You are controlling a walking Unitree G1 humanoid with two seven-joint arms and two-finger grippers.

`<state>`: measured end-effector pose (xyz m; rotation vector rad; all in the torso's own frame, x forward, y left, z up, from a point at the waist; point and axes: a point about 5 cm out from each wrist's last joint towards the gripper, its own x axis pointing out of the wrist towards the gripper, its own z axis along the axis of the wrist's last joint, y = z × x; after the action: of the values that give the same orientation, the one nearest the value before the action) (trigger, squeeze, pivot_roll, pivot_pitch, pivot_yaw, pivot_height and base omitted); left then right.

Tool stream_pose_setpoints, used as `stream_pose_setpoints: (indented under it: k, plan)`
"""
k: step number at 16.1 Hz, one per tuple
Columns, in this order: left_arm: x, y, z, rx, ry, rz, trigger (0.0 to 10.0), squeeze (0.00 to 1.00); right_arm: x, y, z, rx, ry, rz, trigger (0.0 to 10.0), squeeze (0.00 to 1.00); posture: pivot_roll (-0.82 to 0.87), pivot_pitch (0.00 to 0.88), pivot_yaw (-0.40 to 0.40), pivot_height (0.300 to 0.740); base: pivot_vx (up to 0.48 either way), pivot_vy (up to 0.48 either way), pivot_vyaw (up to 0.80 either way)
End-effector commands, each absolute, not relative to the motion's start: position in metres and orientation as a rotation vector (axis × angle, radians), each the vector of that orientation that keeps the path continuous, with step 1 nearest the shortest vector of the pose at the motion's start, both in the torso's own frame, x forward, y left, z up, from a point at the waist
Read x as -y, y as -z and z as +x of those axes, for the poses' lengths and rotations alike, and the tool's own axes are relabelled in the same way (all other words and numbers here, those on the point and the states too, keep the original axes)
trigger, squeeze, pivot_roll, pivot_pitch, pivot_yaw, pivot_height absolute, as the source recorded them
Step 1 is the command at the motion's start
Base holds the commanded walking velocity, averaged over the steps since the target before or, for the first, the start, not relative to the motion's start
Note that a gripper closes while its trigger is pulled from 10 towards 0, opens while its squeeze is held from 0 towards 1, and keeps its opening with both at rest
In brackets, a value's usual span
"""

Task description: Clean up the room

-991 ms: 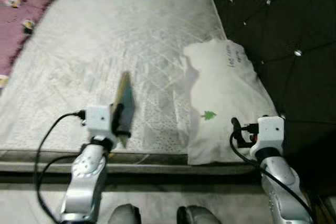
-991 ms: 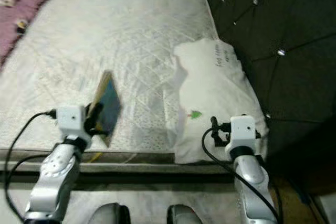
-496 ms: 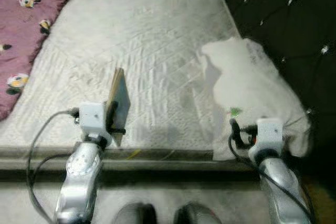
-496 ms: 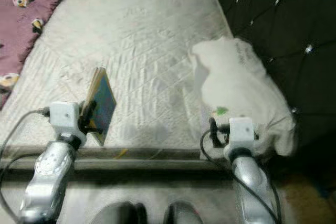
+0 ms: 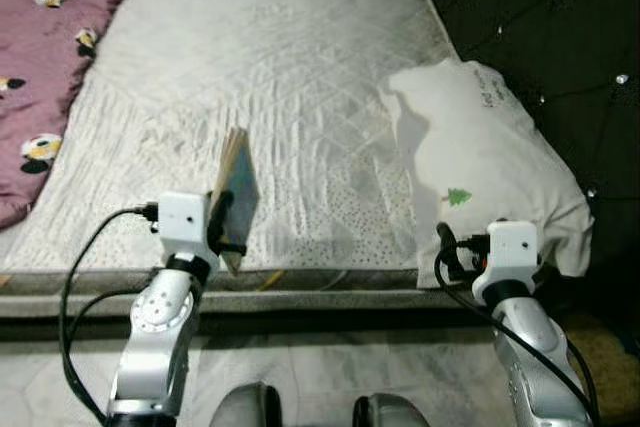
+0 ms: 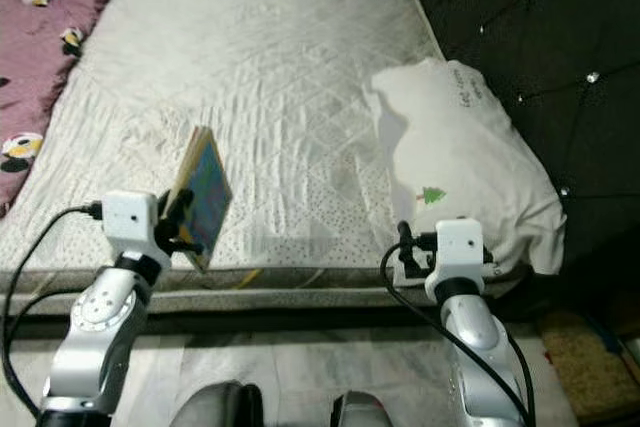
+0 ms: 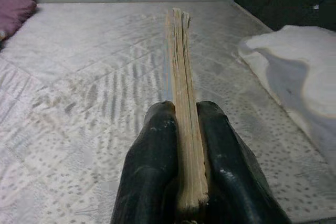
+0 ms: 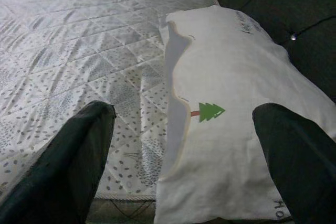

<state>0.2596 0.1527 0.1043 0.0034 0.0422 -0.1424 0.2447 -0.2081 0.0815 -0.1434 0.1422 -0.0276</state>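
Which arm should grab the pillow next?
Right. The right tool is open and aimed at the white pillow; the left tool is shut on the book.

The book [image 7: 184, 103] stands on edge between the left jaws, above the bed's [image 5: 300, 57] near edge. The pillow [image 8: 231, 108] lies on the bed just ahead of the spread right jaws, against the headboard [image 5: 540, 17]. A blanket [image 5: 45, 57] lies far left of the left jaws
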Motion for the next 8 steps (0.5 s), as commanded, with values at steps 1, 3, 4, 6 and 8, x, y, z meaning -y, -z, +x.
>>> stream_pose_setpoints:
  k: [1,3,4,6,8]
  plan:
    - [-0.149,-0.1157,0.2601,0.021,0.172,0.001,10.0,0.0,0.2126,-0.0813,0.2433,-0.151,0.038,-0.147,10.0,0.0,-0.05,0.1,-0.008,0.74,0.36,0.0,-0.8]
    - [-0.1485,-0.1161,0.2603,0.023,0.176,-0.003,10.0,0.0,0.2121,-0.0818,0.2436,-0.148,0.037,-0.147,10.0,0.0,-0.05,0.1,-0.008,0.74,0.362,0.0,-0.65]
    - [-0.1482,-0.1163,0.2606,0.024,0.177,-0.004,10.0,0.0,0.212,-0.0819,0.2438,-0.148,0.037,-0.147,10.0,0.0,-0.05,0.099,-0.008,0.74,0.364,0.0,-0.42]
    - [-0.1477,-0.1168,0.2611,0.026,0.179,-0.006,10.0,0.0,0.2117,-0.0821,0.2443,-0.146,0.035,-0.148,10.0,0.0,-0.05,0.098,-0.007,0.74,0.366,0.0,0.0]
    - [-0.1478,-0.1164,0.2607,0.025,0.178,-0.005,10.0,0.0,0.2113,-0.082,0.2443,-0.146,0.034,-0.149,10.0,0.0,-0.05,0.096,-0.007,0.74,0.347,0.0,0.0]
